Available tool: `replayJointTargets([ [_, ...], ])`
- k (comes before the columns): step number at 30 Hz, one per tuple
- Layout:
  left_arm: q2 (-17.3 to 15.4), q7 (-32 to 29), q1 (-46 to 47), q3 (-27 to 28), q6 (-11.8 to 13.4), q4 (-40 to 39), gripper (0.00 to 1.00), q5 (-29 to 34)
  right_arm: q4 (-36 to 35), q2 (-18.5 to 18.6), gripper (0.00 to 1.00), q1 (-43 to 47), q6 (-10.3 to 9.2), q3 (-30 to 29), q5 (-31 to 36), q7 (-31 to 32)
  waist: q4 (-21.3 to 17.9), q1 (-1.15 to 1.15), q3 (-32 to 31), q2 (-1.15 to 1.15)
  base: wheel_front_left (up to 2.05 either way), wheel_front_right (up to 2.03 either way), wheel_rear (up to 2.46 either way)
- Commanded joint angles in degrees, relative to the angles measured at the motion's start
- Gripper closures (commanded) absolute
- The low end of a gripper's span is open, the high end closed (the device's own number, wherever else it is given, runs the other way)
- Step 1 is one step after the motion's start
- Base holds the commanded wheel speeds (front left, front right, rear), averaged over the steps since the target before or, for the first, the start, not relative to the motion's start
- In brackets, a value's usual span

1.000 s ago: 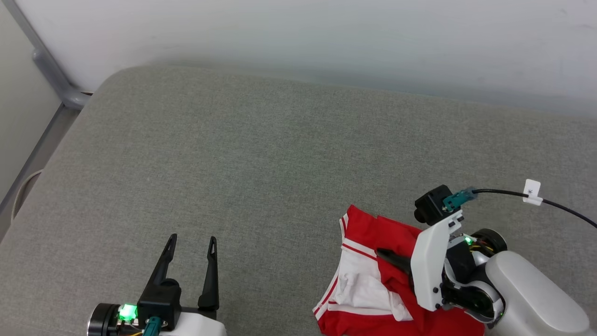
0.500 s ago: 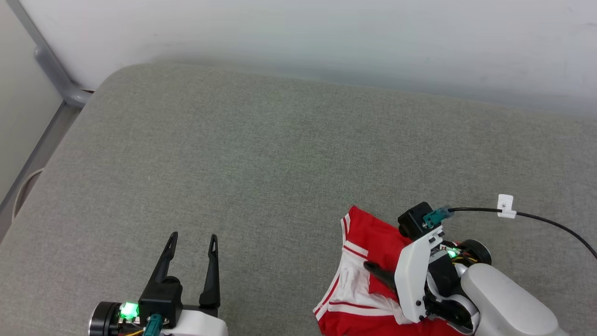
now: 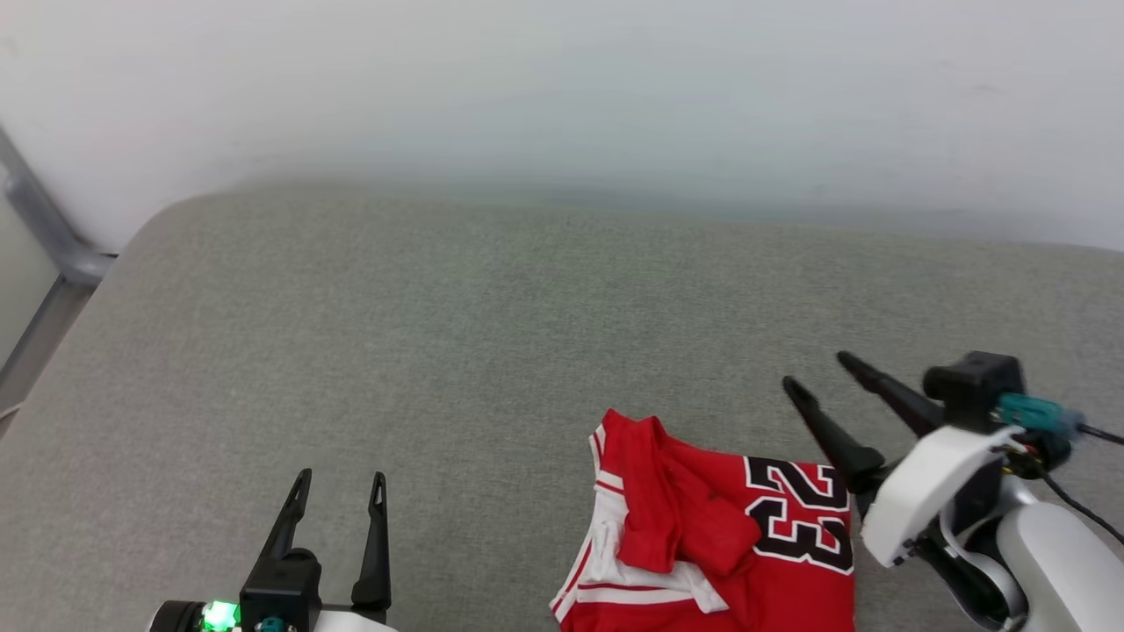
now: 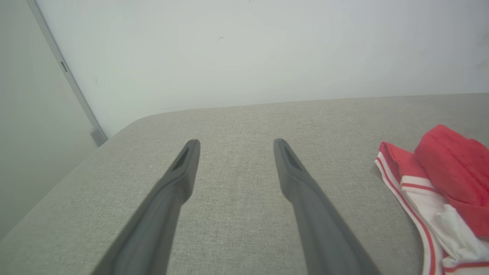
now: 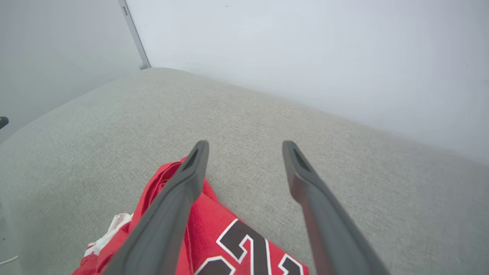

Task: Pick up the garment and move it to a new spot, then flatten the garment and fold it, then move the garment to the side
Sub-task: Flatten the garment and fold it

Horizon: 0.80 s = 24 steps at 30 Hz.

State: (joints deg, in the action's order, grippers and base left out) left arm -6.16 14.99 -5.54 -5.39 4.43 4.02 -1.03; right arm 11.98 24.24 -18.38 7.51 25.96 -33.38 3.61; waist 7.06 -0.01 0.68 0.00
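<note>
The garment [image 3: 702, 535] lies crumpled on the grey cushion near the front, red with a white sleeve, striped trim and a black-and-white "23" [image 3: 803, 513] facing up. Its "23" also shows in the right wrist view on the garment [image 5: 214, 233], and the striped edge of the garment [image 4: 424, 198] shows at the right of the left wrist view. My right gripper [image 3: 817, 369] stands open just right of and above the shirt, nothing between its fingers. My left gripper [image 3: 338, 478] stands open over bare cushion at the lower left, well apart from the shirt.
The grey cushion [image 3: 439, 351] stretches wide to the left and back of the shirt. A pale wall [image 3: 562, 88] rises behind it. A grey metal bar [image 3: 35, 219] runs along the left corner. A black cable [image 3: 1093, 434] trails from my right wrist.
My right gripper has lifted off the shirt and swung right, its fingers now open and empty. The shirt lies with the "23" exposed. The camera has tilted; the left arm holds still.
</note>
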Motion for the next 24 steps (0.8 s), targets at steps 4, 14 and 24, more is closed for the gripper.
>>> replayJointTargets([
  [4, -0.37, 0.27, -0.68, 0.33, -0.3, -0.17, 0.0, 0.01, -2.82, -1.98, 0.0, 4.47, -0.05, -7.46, 5.11, -4.14, -2.37, 0.01, -1.49, 0.0, 0.0, 0.0, 0.0],
  [14, -0.55, 0.27, 0.12, 0.51, -0.48, 0.08, 0.0, 0.08, -9.95, -10.72, 0.0, 14.65, -0.05, -24.53, 20.82, -13.81, -4.81, 0.01, -2.03, 0.0, 0.0, 0.0, 0.0],
  [24, -0.65, 0.27, -0.04, -0.18, -0.94, -0.11, 0.0, 0.23, -14.19, -18.76, 0.0, 24.89, -0.06, -31.4, 27.9, -18.1, -5.01, 0.01, -2.42, 0.0, 0.0, 0.0, 0.0],
])
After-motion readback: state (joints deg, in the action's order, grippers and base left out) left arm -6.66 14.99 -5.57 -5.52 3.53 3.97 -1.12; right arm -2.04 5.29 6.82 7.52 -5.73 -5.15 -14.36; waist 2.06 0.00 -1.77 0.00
